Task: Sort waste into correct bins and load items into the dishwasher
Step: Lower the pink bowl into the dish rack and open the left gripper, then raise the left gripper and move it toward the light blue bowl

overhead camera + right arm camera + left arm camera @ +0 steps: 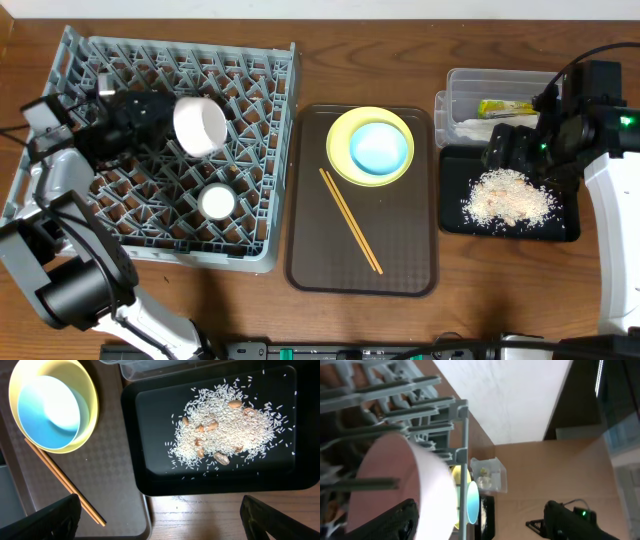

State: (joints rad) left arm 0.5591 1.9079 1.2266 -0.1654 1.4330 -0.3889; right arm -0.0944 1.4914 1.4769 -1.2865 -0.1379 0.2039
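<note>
The grey dish rack (70, 60) holds a white bowl (200, 125) tipped on its side and a small white cup (216, 202). My left gripper (165, 125) is open; the bowl (435, 495) lies against one finger and the other finger is far from it. A light blue bowl (380, 148) sits in a yellow plate (345, 125), with chopsticks (350, 220) beside them. My right gripper (505, 150) is open and empty over the black tray (135, 435), which holds the rice scraps (230, 425). The clear tub (500, 80) holds the green-and-yellow wrapper (505, 108).
The plate, blue bowl and chopsticks lie on a brown serving tray (400, 260) between the rack and the bins. The right wrist view shows the blue bowl (47, 410), chopsticks (65, 485) and bare wooden table (210, 515) in front of the black tray.
</note>
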